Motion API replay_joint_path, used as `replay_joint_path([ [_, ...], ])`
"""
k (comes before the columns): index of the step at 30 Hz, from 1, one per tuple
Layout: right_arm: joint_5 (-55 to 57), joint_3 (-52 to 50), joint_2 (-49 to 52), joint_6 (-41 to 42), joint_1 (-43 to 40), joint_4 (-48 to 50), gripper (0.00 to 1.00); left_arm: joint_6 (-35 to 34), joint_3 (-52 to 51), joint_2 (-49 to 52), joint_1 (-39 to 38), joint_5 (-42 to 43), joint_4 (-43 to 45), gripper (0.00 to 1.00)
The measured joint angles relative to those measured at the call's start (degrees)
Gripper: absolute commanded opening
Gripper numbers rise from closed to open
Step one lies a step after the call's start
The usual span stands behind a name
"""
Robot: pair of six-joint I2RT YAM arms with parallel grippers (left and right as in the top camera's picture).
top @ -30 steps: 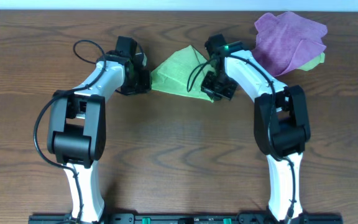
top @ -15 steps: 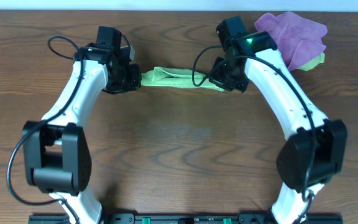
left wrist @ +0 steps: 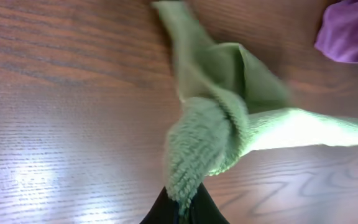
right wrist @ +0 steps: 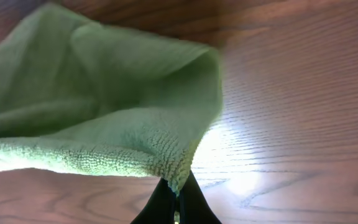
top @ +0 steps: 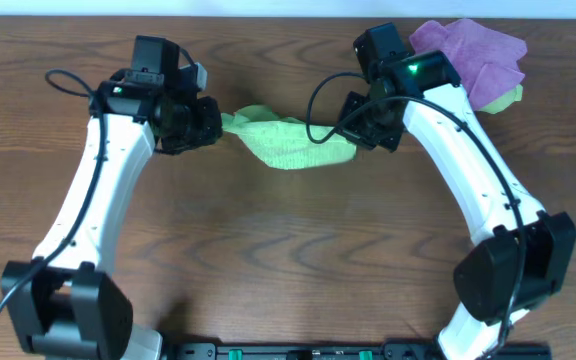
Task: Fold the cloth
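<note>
Dark wooden table [top: 268, 260] | I had left gripper [top: 211, 122] and right gripper [top: 356, 138] clamped on opposite ends of the green terry cloth [top: 290, 147] | slung between, presumably to fold.

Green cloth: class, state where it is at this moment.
In the overhead view the green cloth is held between the left end effector and the right end effector, over the table's far half, left of the purple cloth.
</note>
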Motion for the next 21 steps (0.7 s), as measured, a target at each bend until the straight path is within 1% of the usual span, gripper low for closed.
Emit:
replay_joint_path([
  [7, -0.57, 0.0, -3.13, -0.48, 0.0, 1.2, 0.01, -1.55, 0.0, -3.28, 0.0, 0.35, -0.9, 0.06],
  [10, 0.26, 0.0, -4.44, -1.27, 0.0, 4.28, 0.01, -2.32, 0.0, -3.52, 0.0, 0.42, 0.24, 0.06],
  [16, 2.86, 0.0, -4.76, -3.06, -0.37, 14.01, 0.01, -4.81, 0.0, -3.45, 0.0, -1.51, 8.48, 0.06],
  [21, 3.78, 0.0, -4.13, -4.24, -2.34, 20.94, 0.01, -6.45, 0.0, -1.7, 0.22, -3.04, 13.84, 0.06],
])
